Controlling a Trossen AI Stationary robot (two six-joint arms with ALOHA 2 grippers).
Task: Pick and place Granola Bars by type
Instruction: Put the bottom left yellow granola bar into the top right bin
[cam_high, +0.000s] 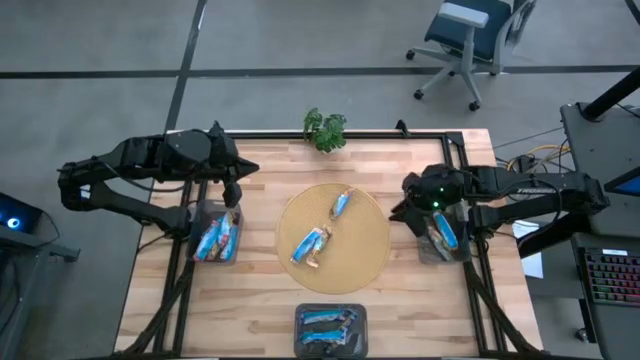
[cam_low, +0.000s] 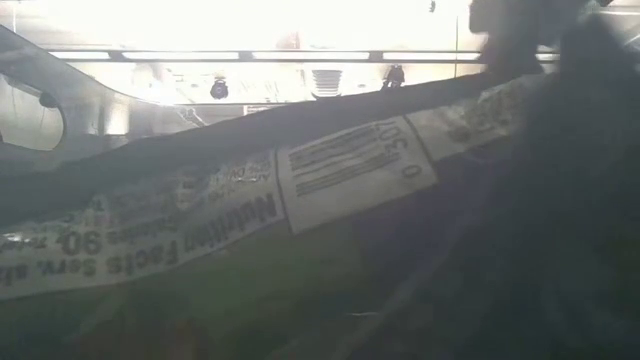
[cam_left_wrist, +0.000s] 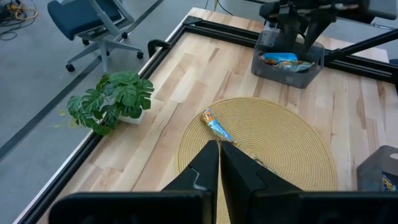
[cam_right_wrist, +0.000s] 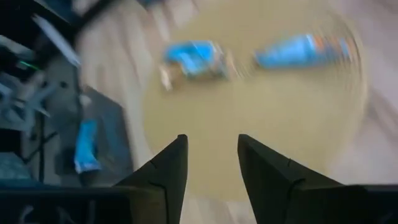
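Right gripper (cam_right_wrist: 211, 155) shows its two fingers parted with nothing between them — it hangs by the grey bin (cam_high: 440, 240) at the table's right edge, looking toward the round woven mat (cam_high: 333, 238) in the middle. Left gripper (cam_left_wrist: 219, 163) has its fingers pressed together on nothing, over the left bin (cam_high: 216, 238), which already holds several bars.

Granola Bars still to sort lie on the mat: one slim blue bar (cam_high: 341, 205) near the mat's far edge, and a small cluster (cam_high: 311, 246) at its centre, where blue wrappers overlap and their count is hard to tell. A third bin (cam_high: 331, 329) at the near edge holds more blue bars.

What the coming pick likely turns on — the bars lie toward the table's centre from the right gripper, between the two arms. The slim bar's long axis runs roughly front to back with a slight slant; the cluster slants more. Neither arm looks clearly nearer, but only the right one stands ready to grasp
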